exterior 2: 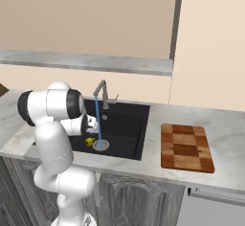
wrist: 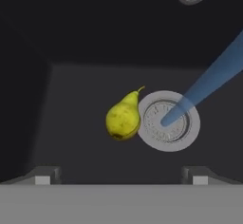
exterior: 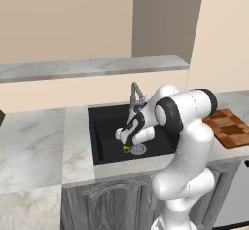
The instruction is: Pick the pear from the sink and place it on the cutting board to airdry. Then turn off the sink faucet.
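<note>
Nothing is done yet: I see the pear (wrist: 124, 117) beside the drain (wrist: 168, 121), below my spread, empty end effector (wrist: 121, 175); water runs.

A rendered kitchen. A black sink (exterior 2: 125, 124) sits in marble counter (exterior 2: 225, 124) (grey-veined), with wooden cabinet doors (exterior: 107, 207) below.

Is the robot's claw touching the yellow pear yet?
Apart. In the hand view the gripper is open, and dark sink floor shows between its fingertips and the pear.
</note>
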